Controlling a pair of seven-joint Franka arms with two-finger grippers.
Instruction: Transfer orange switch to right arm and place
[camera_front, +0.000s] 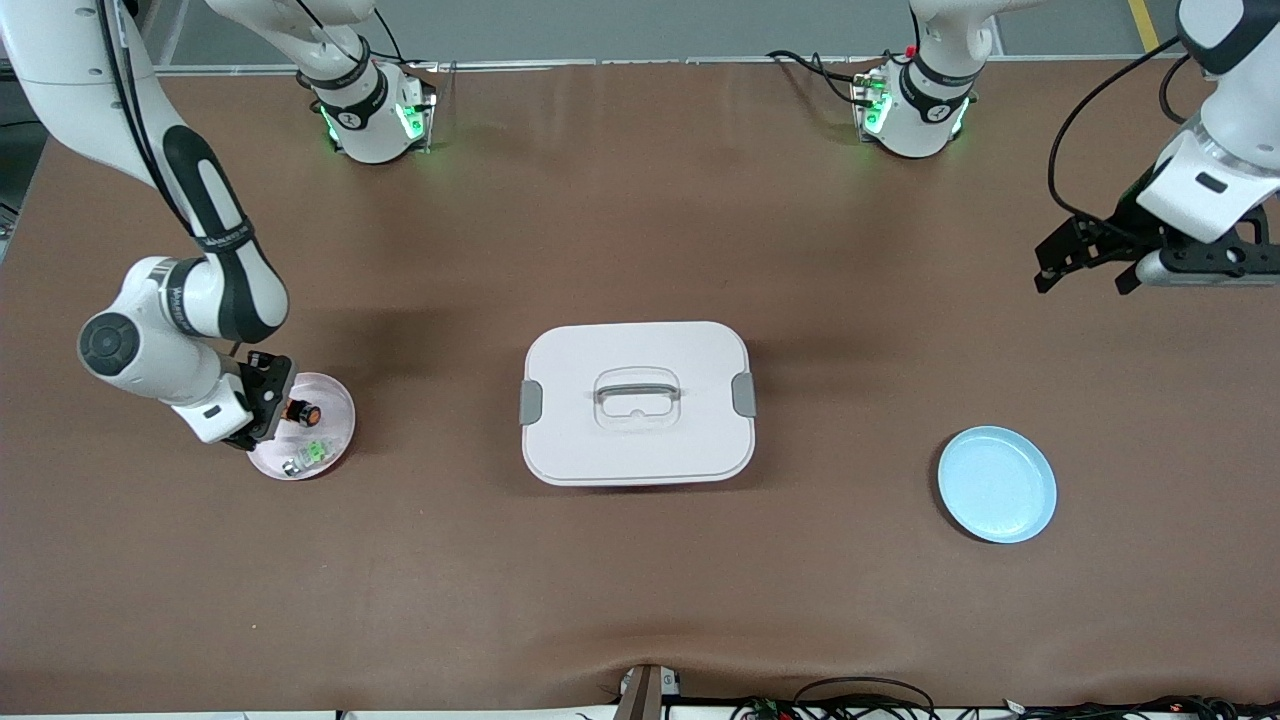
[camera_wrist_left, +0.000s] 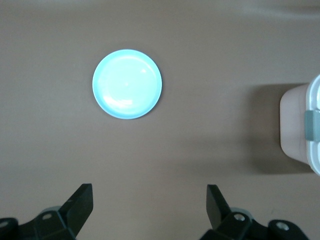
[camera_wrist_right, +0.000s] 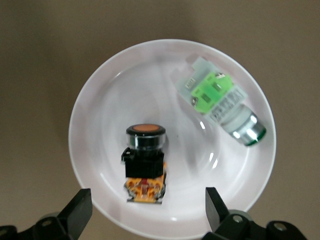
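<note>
Hovering right end effector (camera_wrist_right: 145, 210) wide over pink plate (camera_wrist_right: 100, 115); orange switch (camera_wrist_right: 144, 162) light, rigid; grip black midsection; left end effector (camera_wrist_left: 150, 207) wide, waiting.

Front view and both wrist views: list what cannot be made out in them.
- White lidded box: its contents are hidden by the lid in the front view; the left wrist view cuts it off at the edge.
- Pink plate: partly covered by the right gripper in the front view.
- Green-and-silver part: label print too small to read in the right wrist view.
- Left gripper: its arm is cut by the front view's edge.
</note>
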